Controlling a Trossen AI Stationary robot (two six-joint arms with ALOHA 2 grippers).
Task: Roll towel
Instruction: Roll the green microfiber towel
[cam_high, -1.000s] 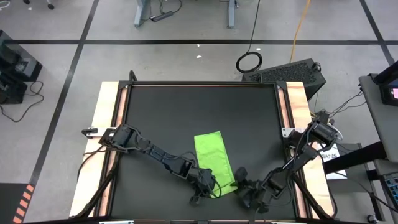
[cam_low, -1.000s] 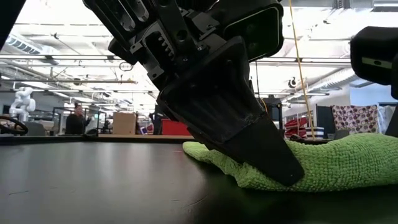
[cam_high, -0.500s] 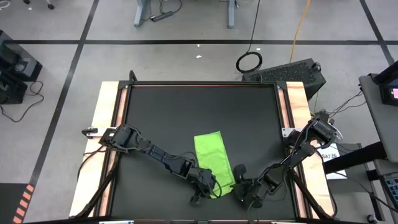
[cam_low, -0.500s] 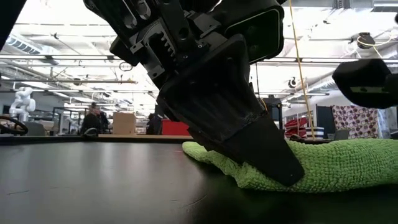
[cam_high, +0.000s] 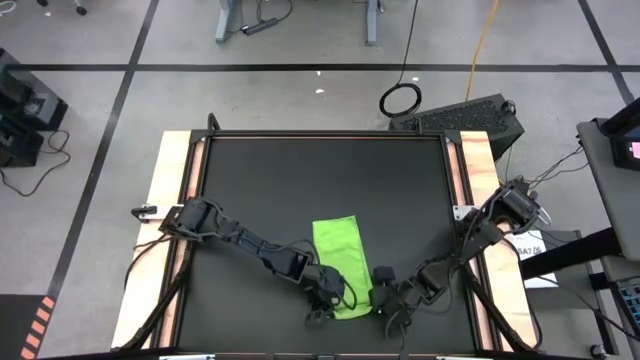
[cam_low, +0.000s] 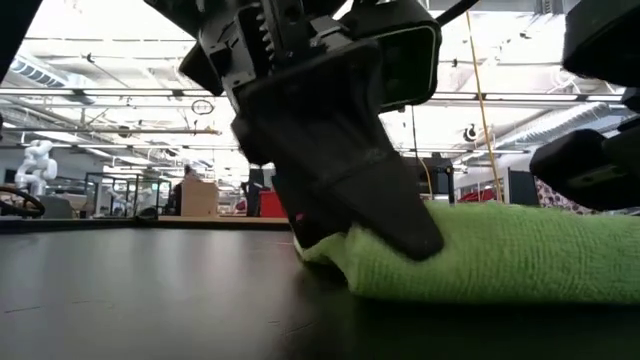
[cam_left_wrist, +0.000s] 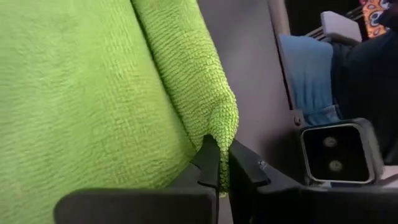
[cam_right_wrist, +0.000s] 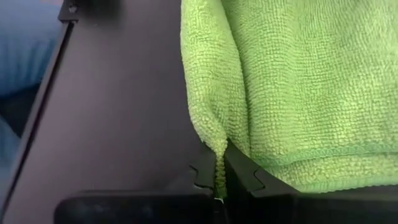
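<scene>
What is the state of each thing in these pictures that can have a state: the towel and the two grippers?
towel: lies on the black table, near end lifted and folded over, both near corners pinched, not rolled up yet.
left gripper: shut on the towel, at its near left corner.
right gripper: shut on the towel, at its near right corner.

A: The towel (cam_high: 340, 262) looks like nubby, looped cloth, soft and matt.

B: And the table (cam_high: 300, 180)?

A: Smooth dark top with a faint sheen, and pale wood-look side strips.
</scene>
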